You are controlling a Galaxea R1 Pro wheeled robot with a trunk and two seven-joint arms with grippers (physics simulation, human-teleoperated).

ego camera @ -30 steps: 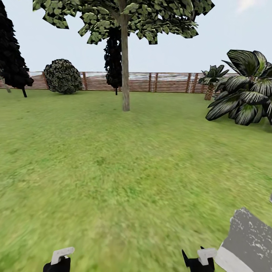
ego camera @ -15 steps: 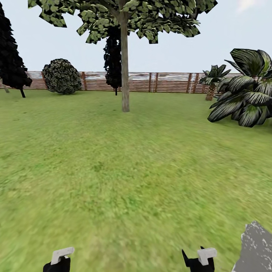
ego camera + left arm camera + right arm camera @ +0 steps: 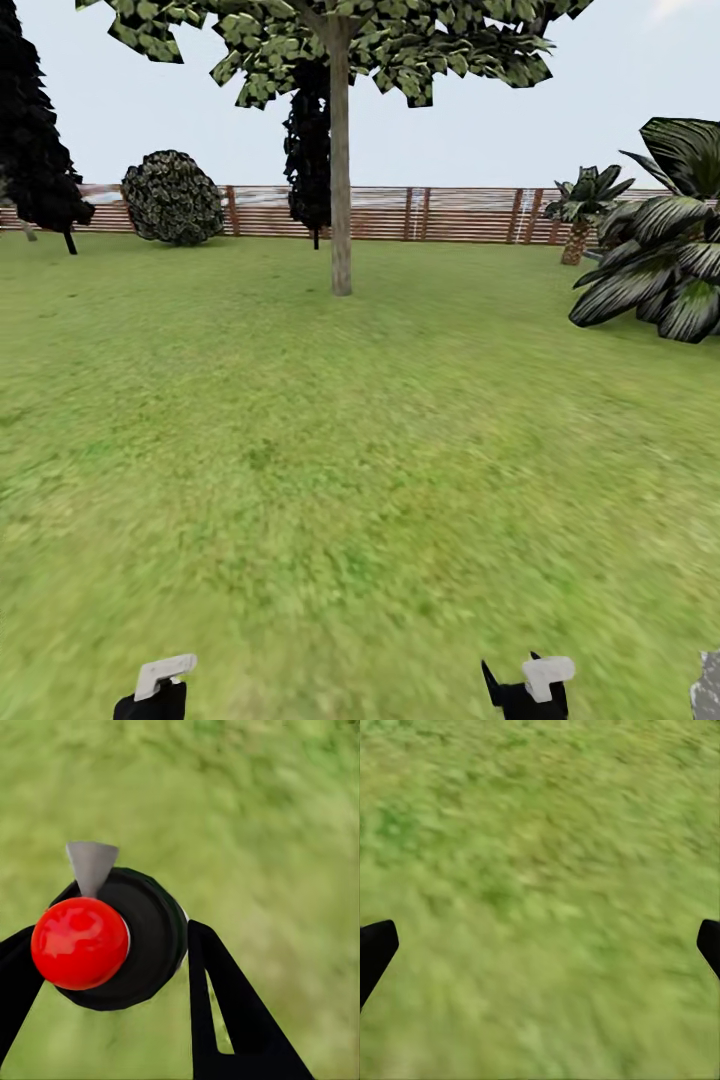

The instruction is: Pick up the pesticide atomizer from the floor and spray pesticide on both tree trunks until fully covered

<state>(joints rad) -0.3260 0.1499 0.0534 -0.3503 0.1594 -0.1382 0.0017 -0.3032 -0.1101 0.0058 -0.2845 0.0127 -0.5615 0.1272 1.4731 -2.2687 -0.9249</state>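
Right now the left end effector (image 3: pixel 105 967) is holding the pesticide atomizer (image 3: pixel 124 941), with one black finger on each side of its round black body. From the left wrist view the atomizer is seen from above: a shiny red ball top (image 3: pixel 79 943) and a small grey nozzle (image 3: pixel 91 864) sticking out past the black body. So it is off the floor (image 3: pixel 340 470) and in the left grip.

The right end effector (image 3: pixel 540 945) has its fingers spread wide apart, with nothing between them but grass.

I think the atomizer is hard plastic and not very heavy, maybe a bit heavier if it is full. It looks smooth and round, so it could slip or turn in the grip. The round black body is the best place to hold it, as it is held now. The red ball and the nozzle should stay free, with the nozzle pointing at the bark.

No brand, label or writing can be read on it.

In the head view one tree (image 3: pixel 340 40) stands well ahead on the lawn. Its tree trunk (image 3: pixel 341 170) is straight and bare. The brown fence (image 3: pixel 460 214) runs behind it.
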